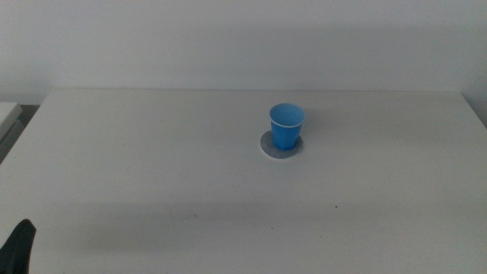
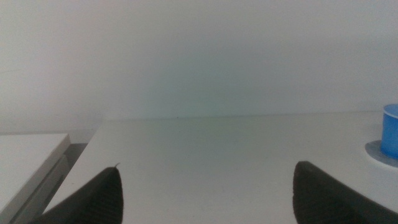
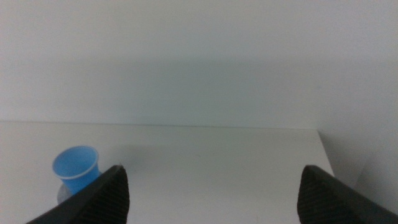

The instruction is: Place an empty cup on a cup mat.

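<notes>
The bright blue cup (image 1: 287,125) stands upright on the speckled grey cup mat (image 1: 281,147), right of the table's middle and toward the back. The cup also shows in the left wrist view (image 2: 390,129) on the mat (image 2: 379,151), and in the right wrist view (image 3: 77,168). My left gripper (image 2: 208,193) is open and empty, well above the table's front left corner, where a dark tip (image 1: 19,245) shows in the middle view. My right gripper (image 3: 211,193) is open and empty, far from the cup; it is out of the middle view.
The white table (image 1: 152,175) reaches back to a plain white wall. A pale grey surface (image 1: 7,114) lies beyond the table's left edge, also in the left wrist view (image 2: 25,155). The table's right edge shows in the right wrist view (image 3: 326,149).
</notes>
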Motion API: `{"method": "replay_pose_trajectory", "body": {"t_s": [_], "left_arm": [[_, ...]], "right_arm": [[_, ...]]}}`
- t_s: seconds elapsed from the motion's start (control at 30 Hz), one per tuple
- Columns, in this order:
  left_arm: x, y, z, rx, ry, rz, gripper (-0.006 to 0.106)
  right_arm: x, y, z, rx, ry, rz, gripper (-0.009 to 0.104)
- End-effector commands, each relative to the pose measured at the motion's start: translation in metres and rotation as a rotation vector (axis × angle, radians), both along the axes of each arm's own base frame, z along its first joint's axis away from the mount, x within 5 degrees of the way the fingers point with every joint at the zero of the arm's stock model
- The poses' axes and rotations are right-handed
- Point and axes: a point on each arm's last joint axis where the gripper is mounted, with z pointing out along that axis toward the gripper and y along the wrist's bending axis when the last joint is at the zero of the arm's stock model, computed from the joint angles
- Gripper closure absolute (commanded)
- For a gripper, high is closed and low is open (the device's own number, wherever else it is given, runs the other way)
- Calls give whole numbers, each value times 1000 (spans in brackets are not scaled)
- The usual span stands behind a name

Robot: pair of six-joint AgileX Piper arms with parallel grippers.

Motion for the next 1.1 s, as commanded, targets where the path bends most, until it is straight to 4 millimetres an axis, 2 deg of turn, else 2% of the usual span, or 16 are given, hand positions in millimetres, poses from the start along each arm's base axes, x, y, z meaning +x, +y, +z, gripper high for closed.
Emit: {"method": "replay_pose_trajectory", "body": {"t_s": [0.0, 0.1, 0.27, 0.43, 0.53, 0.7, 0.77, 0.83, 1.07], "left_arm": [[0, 0, 2, -6, -17, -2, 7], [0, 0, 2, -6, -17, -2, 7], [0, 0, 2, -6, -17, -2, 7], [0, 0, 2, -6, -17, -2, 7], [0, 0, 2, -6, -17, -2, 7], [0, 0, 2, -6, -17, -2, 7], [0, 0, 2, -6, -17, -2, 7], [0, 0, 2, -6, -17, -2, 7], [0, 0, 2, -6, -17, -2, 7]], "right_arm": [[0, -2, -2, -29, -13, -8, 8], [-5, -1, -11, -21, -70, 4, 8], [-33, -11, -41, -58, -251, -29, 2], [-66, -18, -96, -83, -253, -102, 2], [-79, -17, -126, -80, -258, -105, 2], [-90, -16, -163, 10, -270, -116, 2], [-93, -16, -165, 19, -294, -116, 2], [-93, -15, -169, 21, -247, -115, 2], [-93, -15, -168, 25, -255, -116, 2]]}}
